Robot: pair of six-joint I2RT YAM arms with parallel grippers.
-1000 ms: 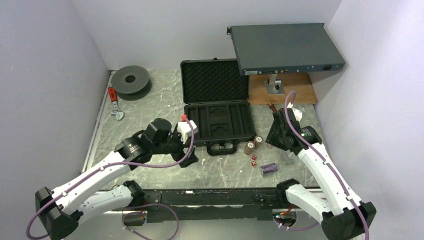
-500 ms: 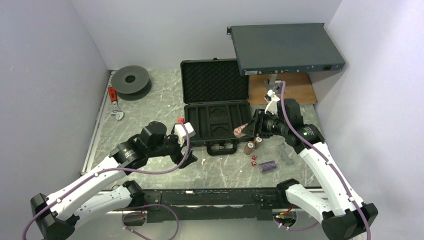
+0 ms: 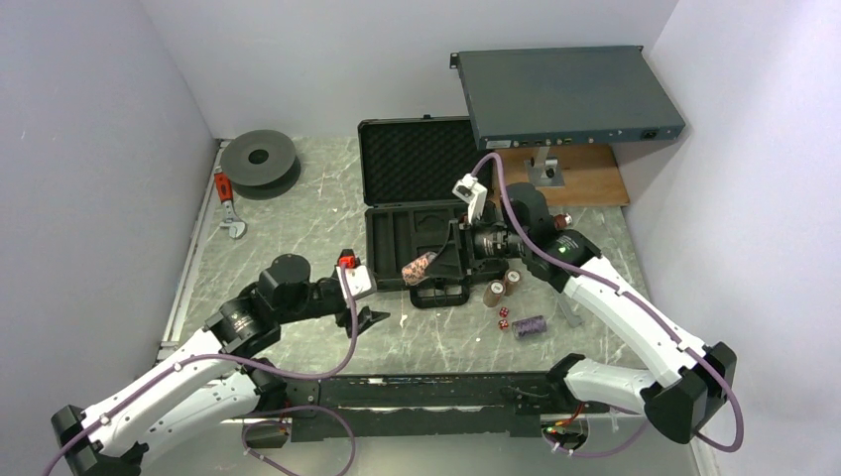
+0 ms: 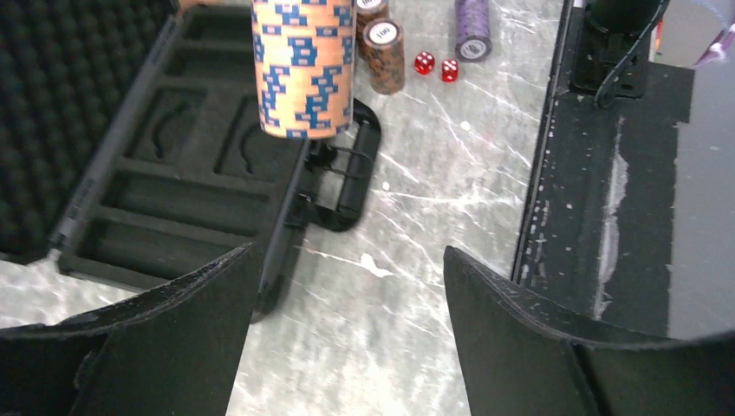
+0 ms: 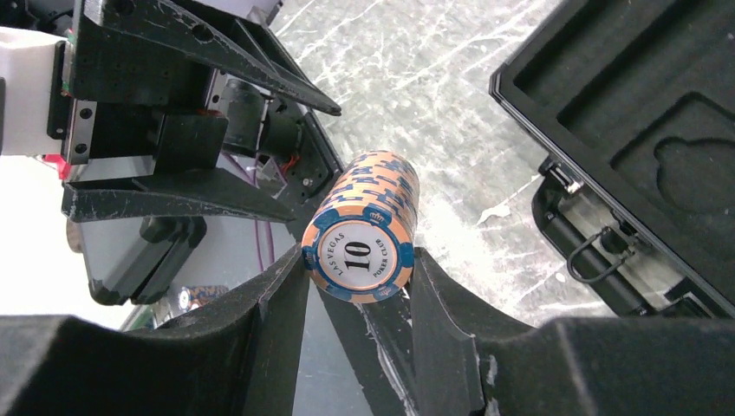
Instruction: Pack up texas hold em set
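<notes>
The black case (image 3: pixel 424 159) lies open, its foam lid up at the back and its slotted tray (image 3: pixel 392 238) in front. My right gripper (image 3: pixel 436 262) is shut on an orange-and-blue chip stack (image 5: pixel 368 230), held level above the tray's front edge near the handle (image 3: pixel 441 294). That stack also shows in the left wrist view (image 4: pixel 303 65). Two brown stacks (image 3: pixel 501 288), a purple stack (image 3: pixel 532 330) and two red dice (image 3: pixel 503 317) lie on the table right of the handle. My left gripper (image 4: pixel 349 260) hangs open and holds nothing, well above the marble in front of the case's left corner.
A grey rack box (image 3: pixel 570 94) overhangs a wooden board (image 3: pixel 585 178) at the back right. A dark spool (image 3: pixel 260 157) and a red-handled tool (image 3: pixel 228 198) lie at the back left. A black rail (image 3: pixel 417 387) runs along the near table edge.
My right arm has swung left from beside the brown stacks, carrying the orange-and-blue stack over the tray's front edge. The left gripper has stayed nearly in place, still open.
</notes>
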